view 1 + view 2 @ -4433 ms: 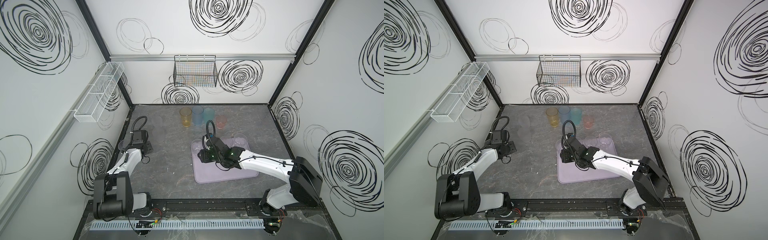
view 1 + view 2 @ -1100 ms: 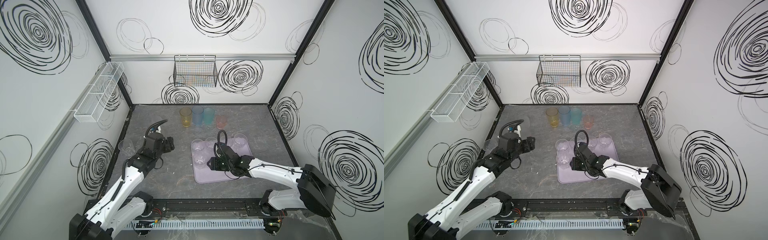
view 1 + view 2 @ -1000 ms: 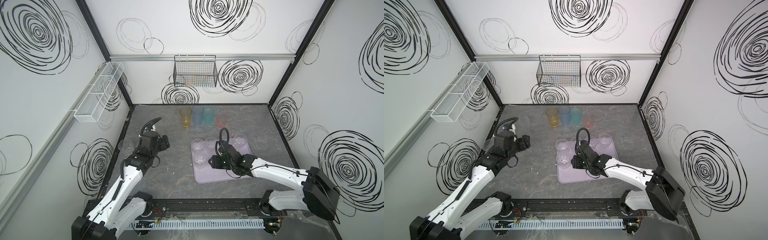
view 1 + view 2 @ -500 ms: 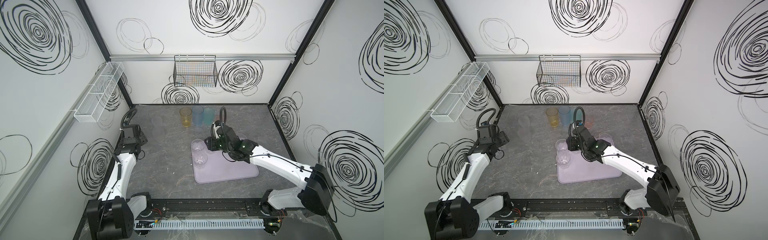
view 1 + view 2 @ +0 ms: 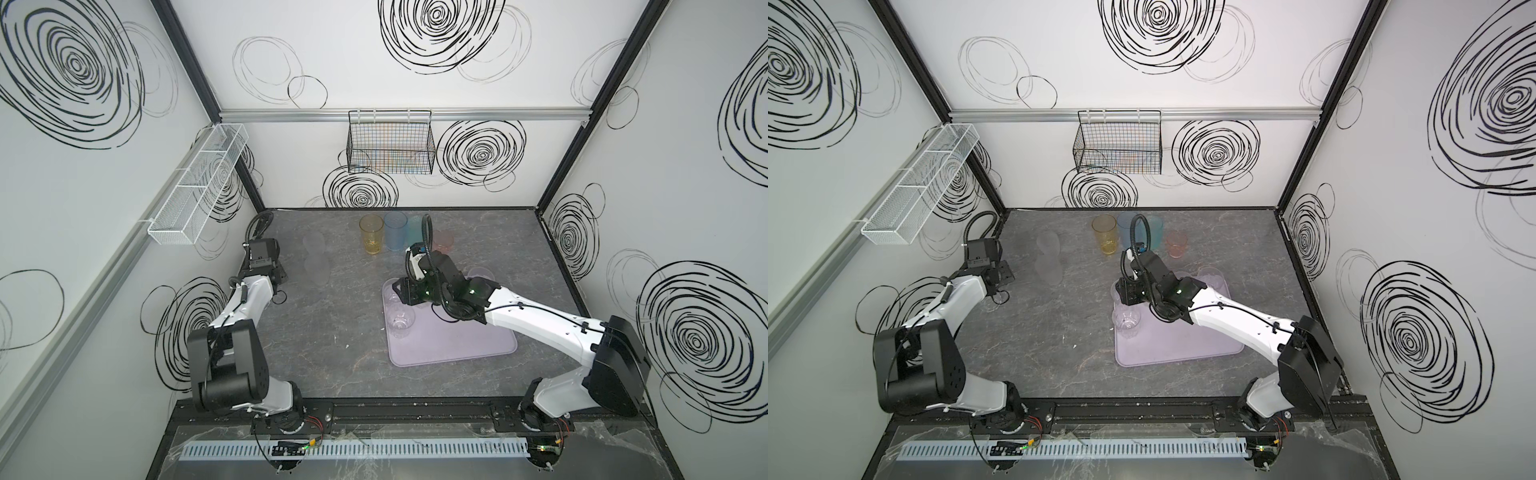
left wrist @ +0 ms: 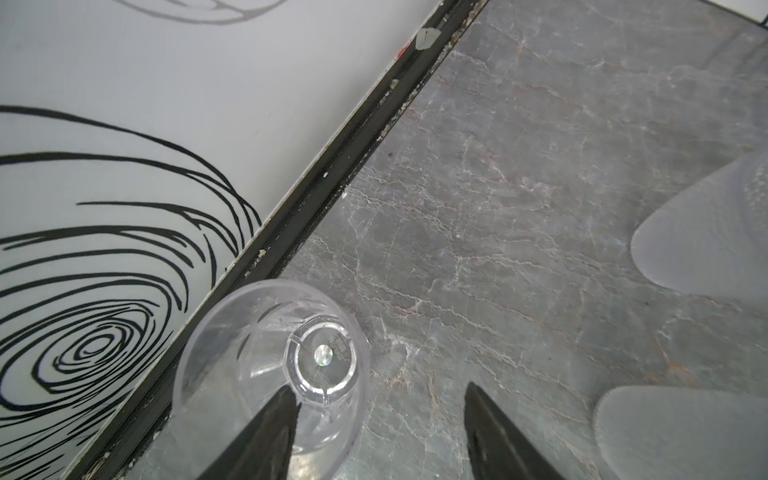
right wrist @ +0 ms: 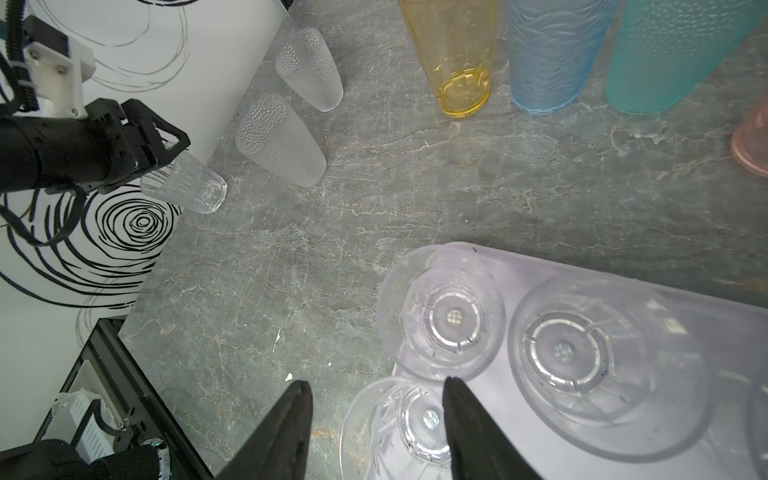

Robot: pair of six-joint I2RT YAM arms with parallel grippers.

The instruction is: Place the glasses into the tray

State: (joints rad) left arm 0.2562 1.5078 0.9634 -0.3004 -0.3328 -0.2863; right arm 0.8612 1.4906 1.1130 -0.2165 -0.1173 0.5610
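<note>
Two grippers, jaws wide, both empty. Left gripper (image 6: 380,392) straddles the rim of a clear glass (image 6: 270,365), lower left by the wall (image 6: 166,104): an off-centre pinch may tip it. Right gripper (image 7: 376,384) hovers over glasses (image 7: 453,320) crowding the tray (image 7: 715,320), lower right; descent may topple them.

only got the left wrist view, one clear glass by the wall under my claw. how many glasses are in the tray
observer: The right wrist view shows four clear glasses upright in the tray, one cut off at the right edge; the arm may hide more.
operator: where's the other arm
observer: The right claw is open, over the tray's left edge as a top view shows it.
operator: any tinted ones off the tray
observer: Four stand in a row at the back of the table: amber, blue, teal and pink.
</note>
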